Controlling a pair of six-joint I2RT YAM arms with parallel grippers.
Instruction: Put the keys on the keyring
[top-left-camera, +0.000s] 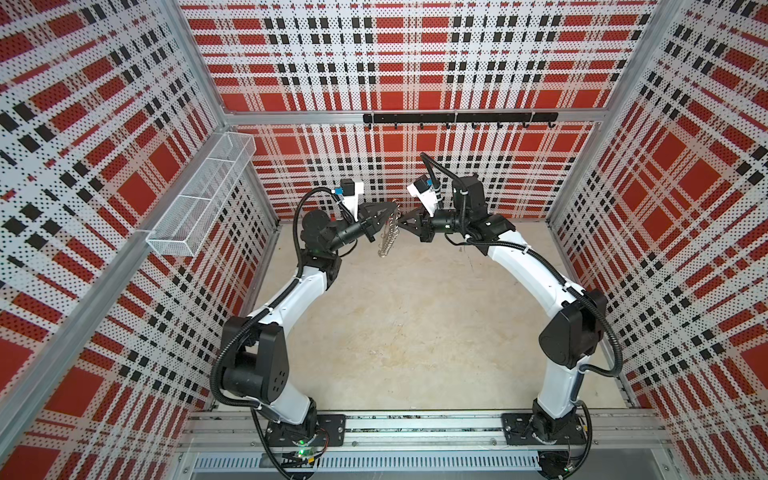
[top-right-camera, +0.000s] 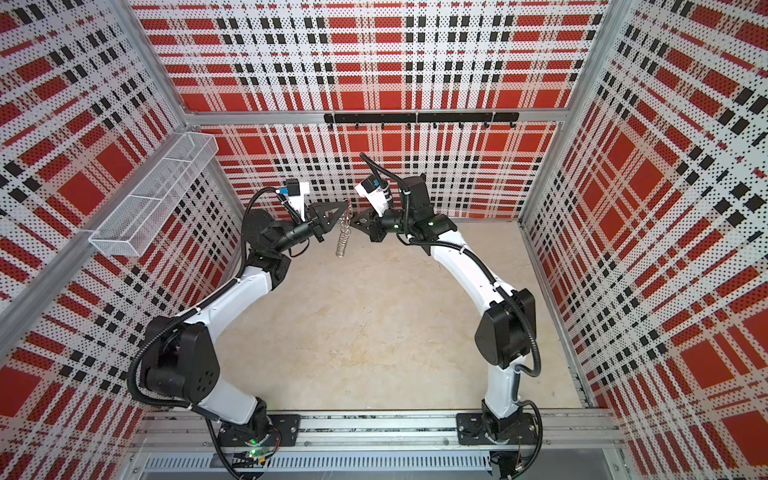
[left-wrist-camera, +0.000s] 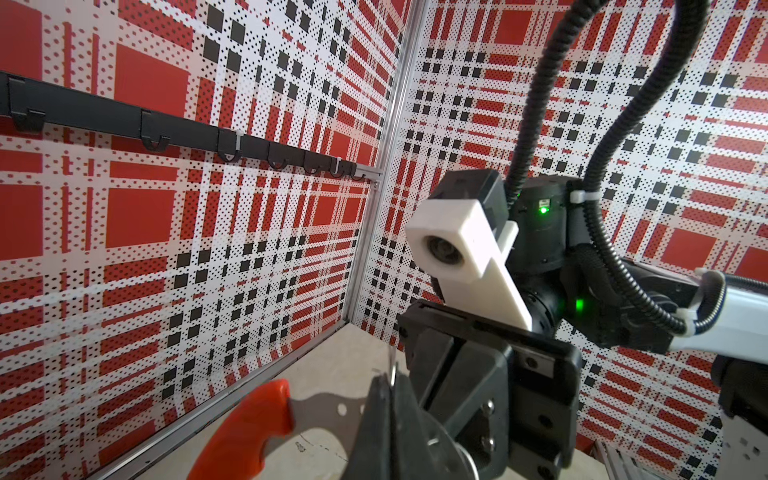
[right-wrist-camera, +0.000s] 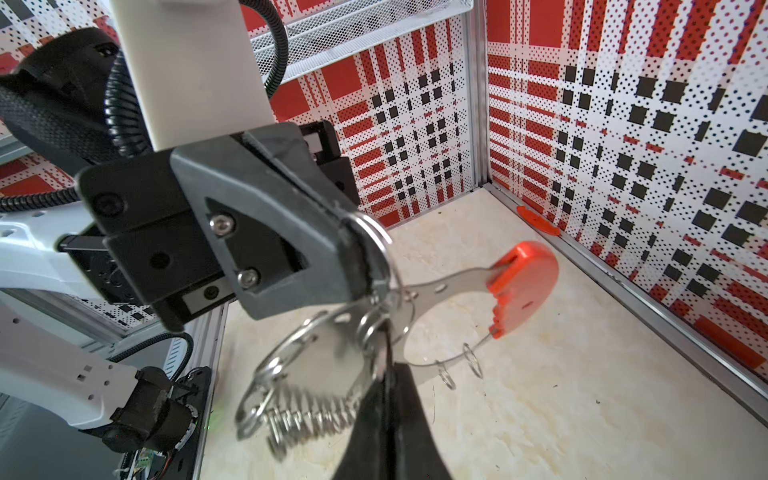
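Observation:
The keyring (top-left-camera: 388, 237) hangs in mid-air at the back middle, seen in both top views (top-right-camera: 343, 239), its split rings dangling in a row. My left gripper (left-wrist-camera: 388, 386) is shut on its grey band (left-wrist-camera: 328, 409), beside the red segment (left-wrist-camera: 245, 424). From the opposite side my right gripper (right-wrist-camera: 384, 374) is shut on thin metal at the band's (right-wrist-camera: 324, 357) rim, by a split ring. The two grippers meet tip to tip, left (top-left-camera: 392, 217) and right (top-left-camera: 403, 225). The keys are hidden or out of view.
A white wire basket (top-left-camera: 199, 195) is fixed to the left wall. A black hook rail (top-left-camera: 457, 118) runs along the back wall. A small red piece (right-wrist-camera: 538, 222) lies on the beige floor (top-left-camera: 415, 324) against the wall.

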